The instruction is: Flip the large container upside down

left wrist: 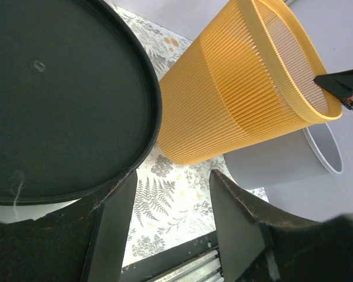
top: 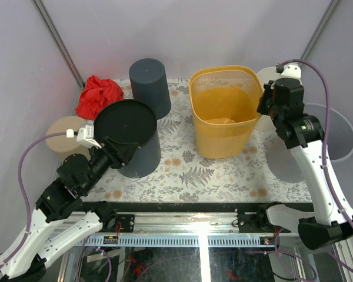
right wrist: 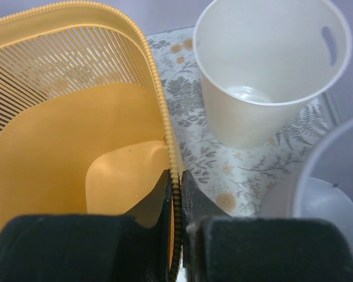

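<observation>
The large yellow ribbed basket [top: 223, 111] stands upright, mouth up, on the fern-patterned table at centre right. It also shows in the left wrist view [left wrist: 235, 88] and the right wrist view [right wrist: 65, 153]. My right gripper [top: 265, 107] is shut on the basket's right rim, one finger inside and one outside [right wrist: 175, 194]. My left gripper [top: 120, 150] is open and empty [left wrist: 173, 217], beside a black container [top: 129, 135] that stands bottom up to the left of the basket.
A dark grey container [top: 150, 85] and a red cloth [top: 99, 95] are at the back left. A tan cylinder [top: 65, 132] stands at the left edge. A white cup [right wrist: 270, 70] and translucent tubs [top: 335, 132] stand right of the basket.
</observation>
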### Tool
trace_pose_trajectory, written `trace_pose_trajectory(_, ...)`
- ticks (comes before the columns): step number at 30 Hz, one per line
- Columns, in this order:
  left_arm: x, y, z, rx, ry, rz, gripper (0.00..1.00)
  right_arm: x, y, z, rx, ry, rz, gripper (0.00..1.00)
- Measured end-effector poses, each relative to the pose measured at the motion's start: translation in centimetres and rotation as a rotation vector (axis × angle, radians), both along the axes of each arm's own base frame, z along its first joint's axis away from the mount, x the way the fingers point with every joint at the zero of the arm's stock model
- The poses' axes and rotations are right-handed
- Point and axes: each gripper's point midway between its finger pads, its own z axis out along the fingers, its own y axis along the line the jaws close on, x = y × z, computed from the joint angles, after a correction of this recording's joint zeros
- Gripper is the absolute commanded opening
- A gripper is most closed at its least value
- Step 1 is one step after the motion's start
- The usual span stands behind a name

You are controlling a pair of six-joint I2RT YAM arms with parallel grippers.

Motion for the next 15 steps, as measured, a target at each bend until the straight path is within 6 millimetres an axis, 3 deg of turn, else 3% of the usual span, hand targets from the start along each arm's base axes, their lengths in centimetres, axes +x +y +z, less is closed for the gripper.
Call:
trace_pose_trajectory(5, 0.2, -1.4, -0.3, -0.014, 0.015, -0.044, 0.52, -2.0, -1.8, 1.5, -0.047, -0.013, -0.051, 0.0)
trace_pose_trajectory(15, 1.2, -3.8, -2.4, 0.013, 0.066, -0.107, 0.52, -3.9, -5.3, 0.1, -0.207, 0.077, -0.183, 0.0)
